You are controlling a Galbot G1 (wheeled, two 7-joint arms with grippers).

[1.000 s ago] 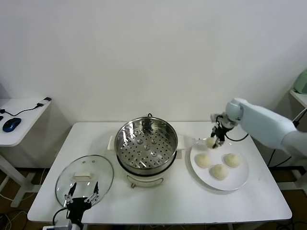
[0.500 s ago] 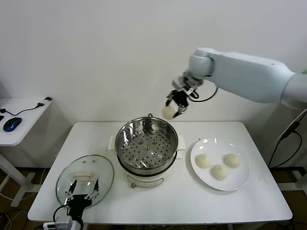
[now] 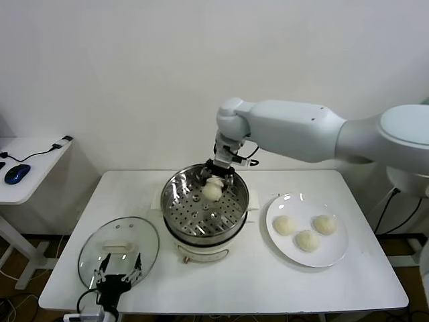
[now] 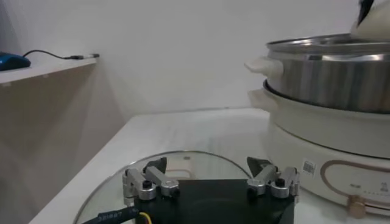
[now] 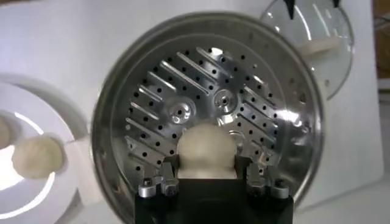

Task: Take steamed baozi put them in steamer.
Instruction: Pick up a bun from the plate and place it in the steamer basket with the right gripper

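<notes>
My right gripper (image 3: 213,181) is shut on a creamy-white baozi (image 3: 212,192) and holds it over the far part of the steamer (image 3: 175,201), just above its perforated tray. In the right wrist view the baozi (image 5: 206,151) sits between the fingers (image 5: 166,171) above the perforated tray (image 5: 183,85). Three more baozi (image 3: 307,239) lie on the white plate (image 3: 335,253) to the right. My left gripper (image 3: 118,278) is open and empty at the table's front left edge, over the glass lid (image 3: 90,251).
The glass lid with a white handle (image 3: 115,247) lies front left of the steamer. A side table (image 3: 27,181) with a blue mouse (image 3: 15,174) stands far left. The steamer's white base shows in the left wrist view (image 4: 329,140).
My right gripper carried the baozi from the plate, up over the steamer's far side, and down into the steamer's mouth. The left arm stayed put.
</notes>
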